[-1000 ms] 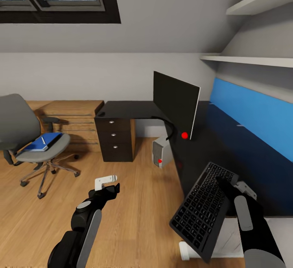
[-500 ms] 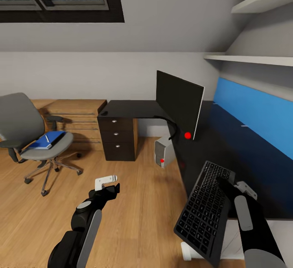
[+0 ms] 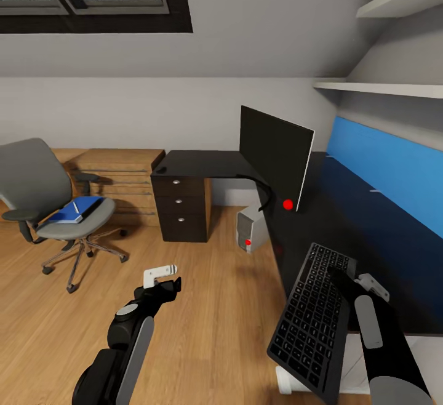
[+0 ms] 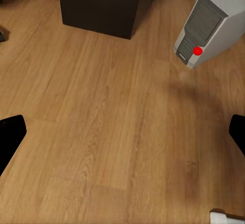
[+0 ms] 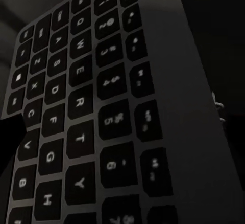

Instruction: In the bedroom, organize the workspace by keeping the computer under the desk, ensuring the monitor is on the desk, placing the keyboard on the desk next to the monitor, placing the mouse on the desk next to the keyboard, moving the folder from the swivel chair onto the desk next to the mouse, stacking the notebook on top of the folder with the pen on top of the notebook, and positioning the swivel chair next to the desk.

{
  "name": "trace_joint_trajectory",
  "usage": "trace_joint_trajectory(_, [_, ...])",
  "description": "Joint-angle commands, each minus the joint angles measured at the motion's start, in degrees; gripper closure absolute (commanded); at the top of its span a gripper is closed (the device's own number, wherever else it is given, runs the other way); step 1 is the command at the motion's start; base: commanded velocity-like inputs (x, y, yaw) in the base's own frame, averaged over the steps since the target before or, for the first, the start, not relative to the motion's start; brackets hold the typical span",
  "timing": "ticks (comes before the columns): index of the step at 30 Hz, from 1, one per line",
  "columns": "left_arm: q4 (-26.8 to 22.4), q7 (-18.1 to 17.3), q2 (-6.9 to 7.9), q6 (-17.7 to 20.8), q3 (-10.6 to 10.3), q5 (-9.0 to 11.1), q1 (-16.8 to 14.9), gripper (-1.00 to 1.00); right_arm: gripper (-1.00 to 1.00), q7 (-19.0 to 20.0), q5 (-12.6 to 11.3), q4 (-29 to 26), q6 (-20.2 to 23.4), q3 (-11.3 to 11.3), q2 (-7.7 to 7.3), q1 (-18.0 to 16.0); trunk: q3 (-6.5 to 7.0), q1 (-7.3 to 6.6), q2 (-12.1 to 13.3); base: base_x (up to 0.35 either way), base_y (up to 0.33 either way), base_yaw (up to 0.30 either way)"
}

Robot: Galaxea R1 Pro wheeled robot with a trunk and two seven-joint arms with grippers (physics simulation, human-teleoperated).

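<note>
Nearest, right claw (image 3: 342, 277) spread wide at the keyboard (image 3: 312, 318), tilted, half over the near edge of the surface (image 3: 344, 220); left claw (image 3: 165, 277) spread wide, holding nothing above the wooden floor (image 3: 203, 306). Farther off, computer (image 3: 251, 228) under the surface, monitor (image 3: 274, 154) upright on top. Farthest left, swivel chair (image 3: 46, 196) carrying the folder (image 3: 77, 209), with notebook (image 3: 90, 207) and pen (image 3: 76, 206) on it.

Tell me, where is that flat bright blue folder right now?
In the head view, the flat bright blue folder lies on the grey swivel chair's seat at left, in front of the light wooden drawer chest.
</note>
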Motion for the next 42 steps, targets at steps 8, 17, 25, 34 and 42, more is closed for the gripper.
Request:
trace_joint_trajectory(8, [0.12,0.52,0.01,0.19,-0.06,0.61,-0.05,-1.00,-1.00,-0.55,-1.28,-0.21,0.24,-0.12,0.01,-0.02,-0.07,0.00,-0.03,0.000,0.000,0.000])
trace_joint_trajectory(17, [0.94,0.56,0.01,0.19,-0.14,0.55,-0.05,-1.00,-1.00,-0.59,-1.15,-5.40,0.46,-2.10,-0.96,0.14,-0.07,0.00,-0.03,0.000,0.000,0.000])
trace_joint_trajectory(25, [1.16,0.60,0.01,0.19,-0.15,0.53,-0.05,-1.00,-1.00,-0.59,-1.34,-15.16,0.49,-2.19,0.32,5.97,-0.07,0.00,-0.03,0.000,0.000,0.000])
trace_joint_trajectory(34, [1.17,0.61,0.01,0.19,-0.12,0.58,-0.05,-1.00,-1.00,-0.45,-1.15,-20.20,0.49,-0.15,4.23,8.90,-0.07,0.00,-0.03,0.000,0.000,0.000])
trace_joint_trajectory(42, [1.17,0.61,0.01,0.19,-0.07,0.56,-0.05,-1.00,-1.00,-0.59,-1.25,-22.89,0.57,1.32,6.00,10.28,-0.07,0.00,-0.03,-0.034,0.000,0.000])
